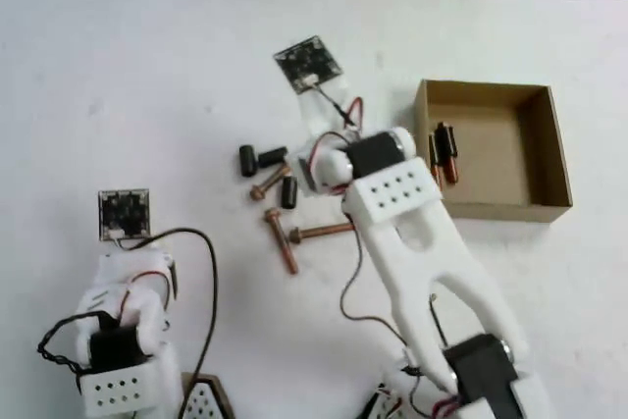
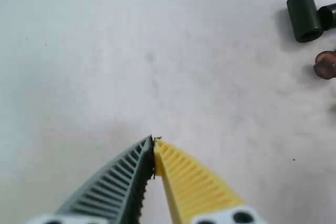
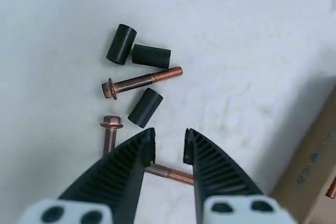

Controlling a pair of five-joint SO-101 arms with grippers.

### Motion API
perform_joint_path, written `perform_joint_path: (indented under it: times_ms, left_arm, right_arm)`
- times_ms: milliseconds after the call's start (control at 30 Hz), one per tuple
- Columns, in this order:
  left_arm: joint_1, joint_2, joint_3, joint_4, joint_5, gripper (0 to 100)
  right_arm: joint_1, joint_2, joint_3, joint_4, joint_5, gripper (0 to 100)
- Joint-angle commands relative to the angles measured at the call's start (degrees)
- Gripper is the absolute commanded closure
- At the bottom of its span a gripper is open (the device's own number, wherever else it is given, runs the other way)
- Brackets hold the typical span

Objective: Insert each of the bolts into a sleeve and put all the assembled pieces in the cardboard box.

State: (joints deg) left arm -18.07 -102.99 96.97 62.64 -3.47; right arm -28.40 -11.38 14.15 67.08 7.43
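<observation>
Three black sleeves lie loose in mid-table: two [image 1: 247, 159] [image 1: 272, 156] side by side and a third [image 1: 289, 192] just below them. Among them lie three copper bolts [image 1: 270, 183] [image 1: 283, 240] [image 1: 320, 233]. My right gripper [image 3: 169, 145] hangs open just above the bolt [image 3: 169, 173] nearest the box, its shank showing between the black fingers. Close to the table at the front left, my left gripper [image 2: 153, 142] is shut on nothing; a sleeve [image 2: 304, 17] and a bolt head [image 2: 326, 64] lie far off. The cardboard box [image 1: 549, 159] holds assembled pieces [image 1: 444, 152].
The right arm [image 1: 432, 252] runs from the front edge up to mid-table, beside the box's left wall. Its cable [image 1: 358, 272] trails over the table near the bolts. The left arm [image 1: 123, 331] sits folded at the front left. Bare white table lies at the far left.
</observation>
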Motion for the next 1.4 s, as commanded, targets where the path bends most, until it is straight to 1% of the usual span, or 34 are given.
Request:
perform_joint_path:
  times_ms: [0,67,267,433,667,800,1133,1233,1367]
  left_arm:
    - [-0.40,-0.57,-2.90,0.62,-0.35,98]
    - [-0.40,-0.57,-2.90,0.53,-0.44,98]
    - [-0.40,-0.57,-2.73,0.35,-0.62,98]
    - [-0.40,-0.57,-2.73,0.26,-0.70,98]
    - [-0.40,-0.57,-2.64,0.26,-0.62,98]
    - [-0.40,-0.57,-2.64,0.26,-0.44,98]
    - [-0.22,-0.57,-2.55,-0.18,-0.35,98]
    - [-0.22,-0.57,-2.55,-0.53,-0.35,98]
    - [-0.22,-0.57,-2.55,-0.53,-0.35,98]
  right_arm:
    - [-1.01,5.32,-7.56,3.21,-5.01,91.1]
    - [-0.92,9.45,-11.60,5.05,-8.26,91.0]
    - [-2.59,18.07,-19.60,10.15,-12.66,91.0]
    - [-2.77,21.67,-21.71,10.07,-24.00,91.0]
    - [-9.80,26.77,-22.95,9.01,-23.38,91.2]
    - [-11.03,29.76,-22.95,6.02,-23.74,91.4]
    - [-8.31,33.80,-22.95,1.63,-23.82,91.5]
    - [-6.11,34.42,-22.95,-0.04,-23.82,91.6]
    - [-3.82,34.59,-22.95,-1.36,-23.82,97.3]
